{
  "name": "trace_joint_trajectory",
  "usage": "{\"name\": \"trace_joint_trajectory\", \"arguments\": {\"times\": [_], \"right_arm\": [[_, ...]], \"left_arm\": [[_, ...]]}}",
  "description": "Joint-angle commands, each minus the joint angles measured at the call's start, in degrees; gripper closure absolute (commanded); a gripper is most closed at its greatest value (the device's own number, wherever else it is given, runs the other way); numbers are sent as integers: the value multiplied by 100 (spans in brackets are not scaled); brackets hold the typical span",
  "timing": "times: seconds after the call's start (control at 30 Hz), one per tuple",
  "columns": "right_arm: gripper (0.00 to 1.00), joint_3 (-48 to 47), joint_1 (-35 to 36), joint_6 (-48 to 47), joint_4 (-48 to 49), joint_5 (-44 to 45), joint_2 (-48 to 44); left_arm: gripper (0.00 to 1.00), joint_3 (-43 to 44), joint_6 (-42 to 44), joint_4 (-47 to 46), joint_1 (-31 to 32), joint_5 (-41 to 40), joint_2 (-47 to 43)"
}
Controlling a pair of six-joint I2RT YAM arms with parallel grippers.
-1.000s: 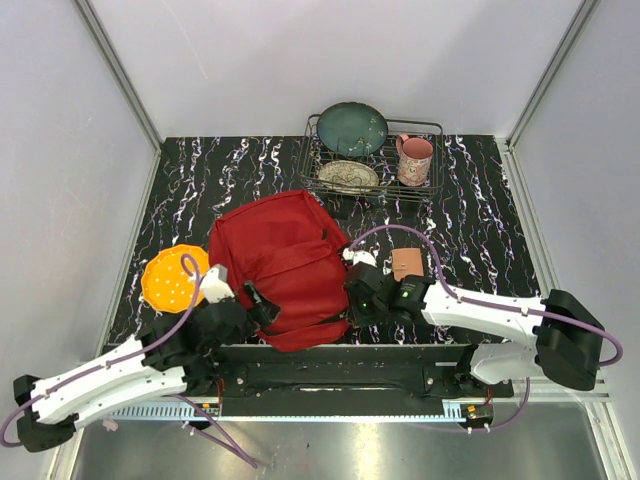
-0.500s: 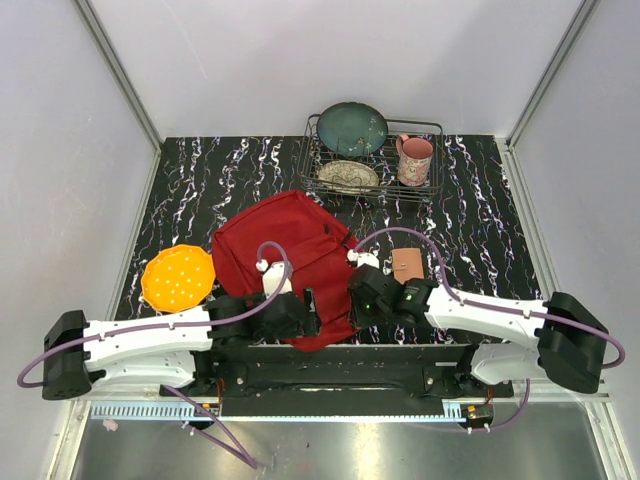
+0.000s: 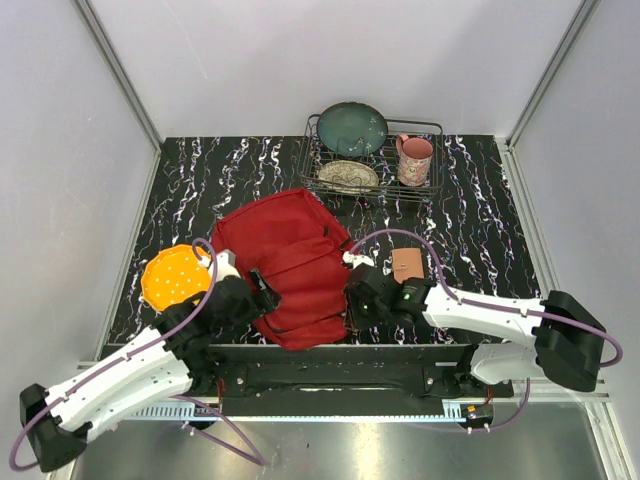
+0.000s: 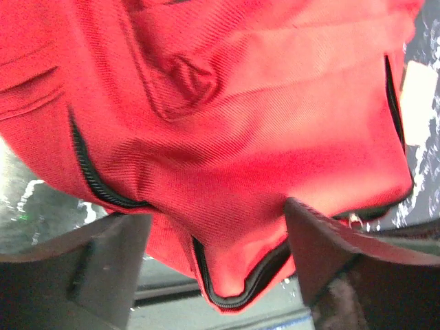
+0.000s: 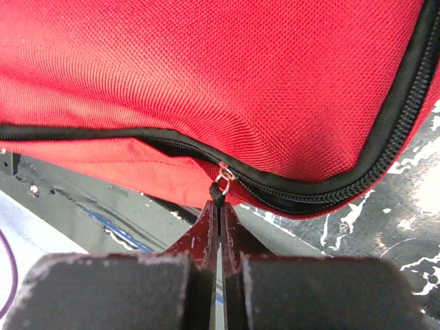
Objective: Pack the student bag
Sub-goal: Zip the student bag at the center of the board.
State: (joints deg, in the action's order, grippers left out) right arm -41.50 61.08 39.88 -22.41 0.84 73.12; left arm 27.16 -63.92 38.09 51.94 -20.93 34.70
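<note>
Here, student bag (image 3: 295,262) by spread left jaws, right jaws pinching zipper (image 5: 222,177)

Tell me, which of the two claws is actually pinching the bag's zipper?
The right gripper: its fingers are shut on the zipper pull of the red student bag. The left gripper is open, straddling the bag's corner.
</note>
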Motion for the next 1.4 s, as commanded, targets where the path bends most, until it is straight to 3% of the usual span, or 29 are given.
{"name": "trace_joint_trajectory", "arguments": {"times": [0.0,0.07,0.2,0.43,0.5,0.77,1.07,1.2,1.37], "right_arm": [[100,-517,35,-129,97,-356,359],[100,-797,290,-190,106,-304,527],[100,-1290,677,-200,0,-111,922],[100,-1493,800,-147,62,29,1108],[100,-1554,792,-191,62,126,1151],[100,-1932,686,-463,-79,417,1345],[100,-1801,300,-586,220,92,1240],[100,-1704,186,-648,220,39,1152],[100,-1599,80,-613,237,39,1125]], "left_arm": [[27,79,1002,-126,-886,370,98],[34,140,1284,-100,-1194,423,256],[33,307,1680,-275,-1563,563,397],[14,642,2551,-152,-2776,1528,828],[1,668,2482,-196,-2777,1758,793],[1,764,1700,496,-2769,1584,-68],[1,994,821,1727,-2698,1047,-709],[1,818,679,1659,-2602,1407,-824],[1,458,75,1510,-1900,1241,-719]]}}
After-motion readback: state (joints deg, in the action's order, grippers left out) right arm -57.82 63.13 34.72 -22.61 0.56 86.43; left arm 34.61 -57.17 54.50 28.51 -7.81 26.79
